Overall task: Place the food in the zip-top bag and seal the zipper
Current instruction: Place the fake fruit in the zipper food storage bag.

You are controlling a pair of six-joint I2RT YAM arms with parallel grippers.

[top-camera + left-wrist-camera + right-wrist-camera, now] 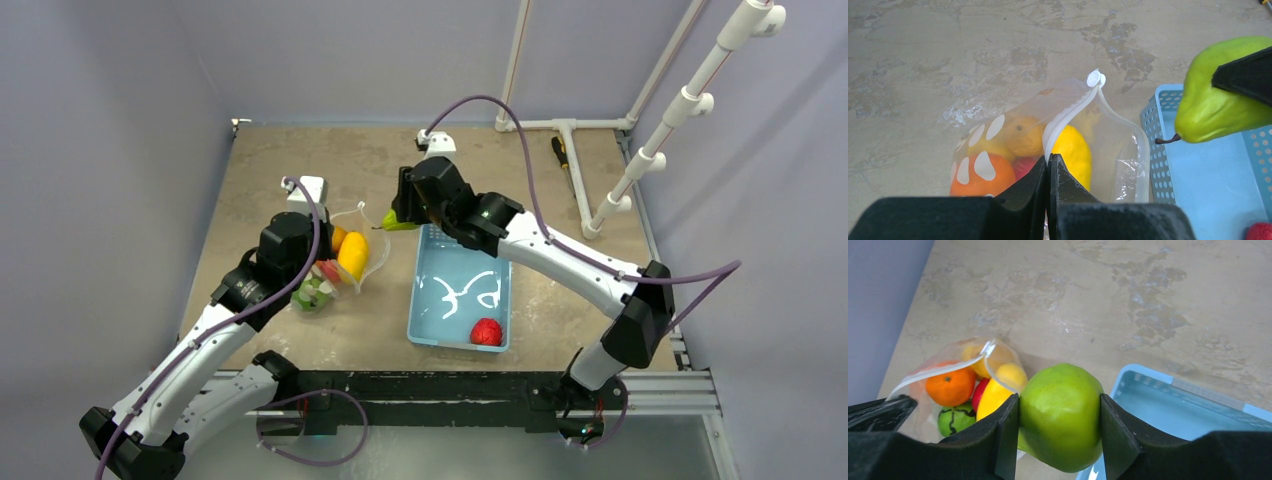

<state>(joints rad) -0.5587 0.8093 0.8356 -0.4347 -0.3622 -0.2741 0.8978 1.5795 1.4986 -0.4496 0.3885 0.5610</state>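
Note:
The zip-top bag [1128,150] lies left of the basket with its mouth gaping open, and an orange [980,175], a yellow fruit [1075,152] and a green striped fruit [953,417] show inside it. My left gripper [1049,160] is shut on the bag's mouth edge at the whitish zipper [1068,117]. My right gripper [1060,415] is shut on a green pear [1060,415], held in the air just right of the bag's mouth, over the basket's far left corner. A red fruit [486,331] sits in the basket's near right corner.
The light-blue basket [416,290] stands right of the bag, in front of the right arm. A white pipe frame [640,160] and a dark hand tool [562,152] are at the back right. Purple walls close in the table's left and rear.

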